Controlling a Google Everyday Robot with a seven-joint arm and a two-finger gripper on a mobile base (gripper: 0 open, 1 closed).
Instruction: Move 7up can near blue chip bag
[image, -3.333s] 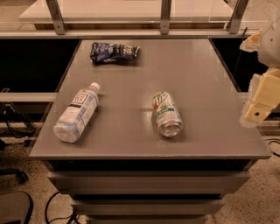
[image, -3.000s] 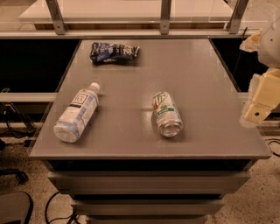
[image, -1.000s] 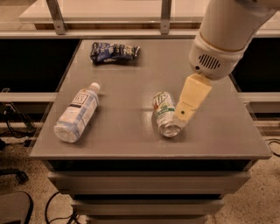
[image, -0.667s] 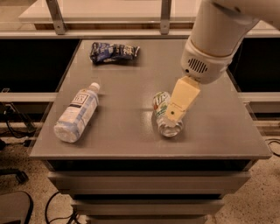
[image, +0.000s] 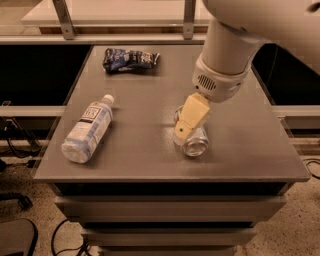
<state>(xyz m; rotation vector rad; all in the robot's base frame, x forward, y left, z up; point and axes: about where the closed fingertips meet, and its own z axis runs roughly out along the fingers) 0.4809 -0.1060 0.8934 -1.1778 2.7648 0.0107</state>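
While pincer (image: 182, 131), state unclear, overlaps one 7up can (image: 196, 146) | one blue chip bag (image: 129, 59)

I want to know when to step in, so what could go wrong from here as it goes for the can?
The can lies on its side under the gripper, so a nudge could roll it across the table. The blue chip bag sits near the table's far edge, so a can set down carelessly there might push it off.
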